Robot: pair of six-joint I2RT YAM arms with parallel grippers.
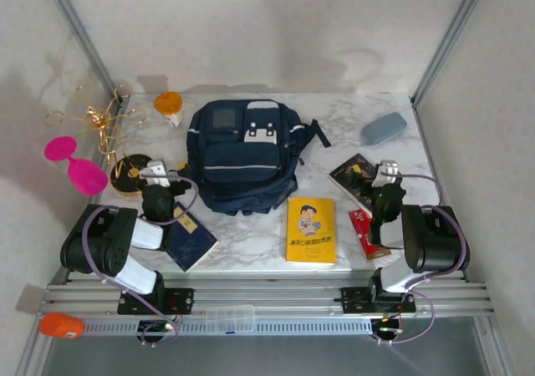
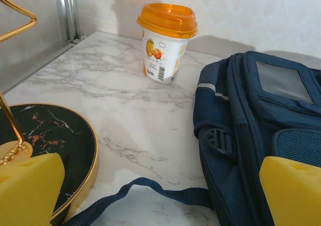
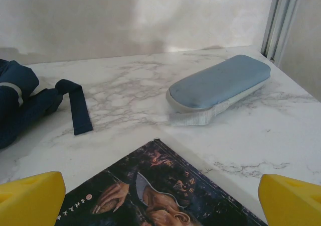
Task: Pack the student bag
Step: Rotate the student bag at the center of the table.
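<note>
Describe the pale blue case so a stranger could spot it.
Start at the big navy backpack mid-table. Look right, toward the far corner: the case lies there alone. Unlike the flat dark book near it, it is rounded and plain.

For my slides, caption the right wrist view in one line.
Open right gripper above a dark book, facing a light blue case and a strap of the student bag.

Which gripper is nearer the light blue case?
Right. The right gripper hovers over the dark book, directly in front of the light blue case; the left gripper is on the far side of the student bag.
</note>
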